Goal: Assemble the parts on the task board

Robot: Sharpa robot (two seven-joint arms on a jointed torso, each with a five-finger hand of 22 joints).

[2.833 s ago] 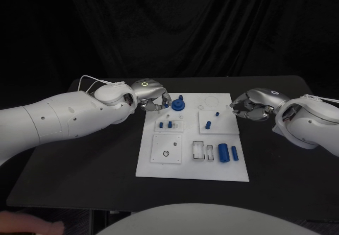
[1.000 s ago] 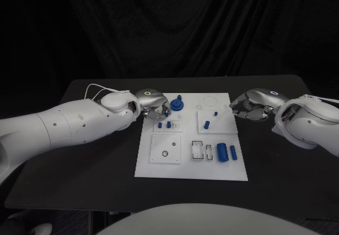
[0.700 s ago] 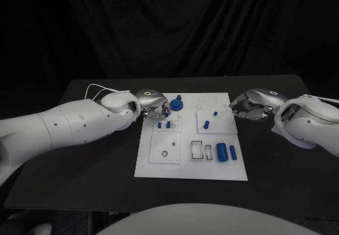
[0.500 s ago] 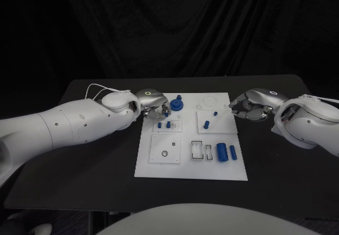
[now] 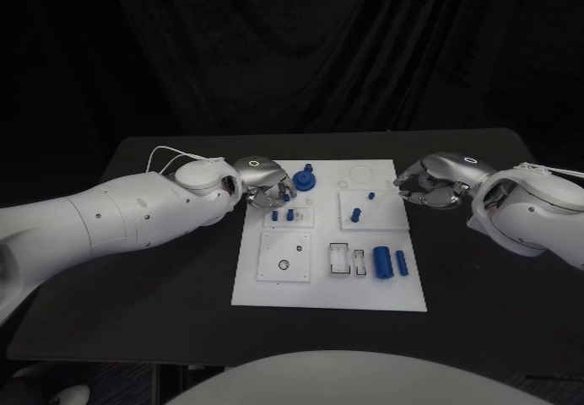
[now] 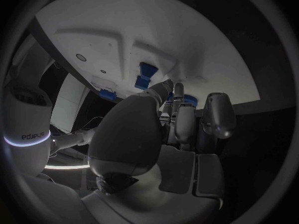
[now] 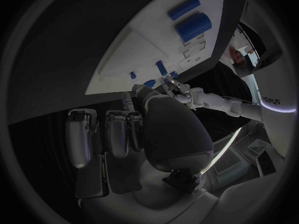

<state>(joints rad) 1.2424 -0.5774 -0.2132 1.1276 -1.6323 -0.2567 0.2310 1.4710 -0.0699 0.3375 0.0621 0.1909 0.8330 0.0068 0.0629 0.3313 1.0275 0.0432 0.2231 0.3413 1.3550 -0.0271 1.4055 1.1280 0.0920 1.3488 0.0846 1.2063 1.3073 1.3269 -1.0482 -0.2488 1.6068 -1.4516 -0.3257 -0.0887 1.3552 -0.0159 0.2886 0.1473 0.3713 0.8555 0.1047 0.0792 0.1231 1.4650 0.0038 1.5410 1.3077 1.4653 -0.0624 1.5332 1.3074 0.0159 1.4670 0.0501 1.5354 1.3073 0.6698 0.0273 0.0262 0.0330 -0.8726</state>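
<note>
step: left hand [image 5: 266,179] at task board [image 5: 331,291] far-left corner by blue parts, grip unclear | right hand [image 5: 435,180] curled, idle | next: seat 1 part

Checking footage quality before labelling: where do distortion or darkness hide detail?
Head view: undistorted, task board bright against the black table. Left wrist view: fisheye bends the board's edges, the left robot hand is dim. Right wrist view: the right robot hand is dark.
</note>
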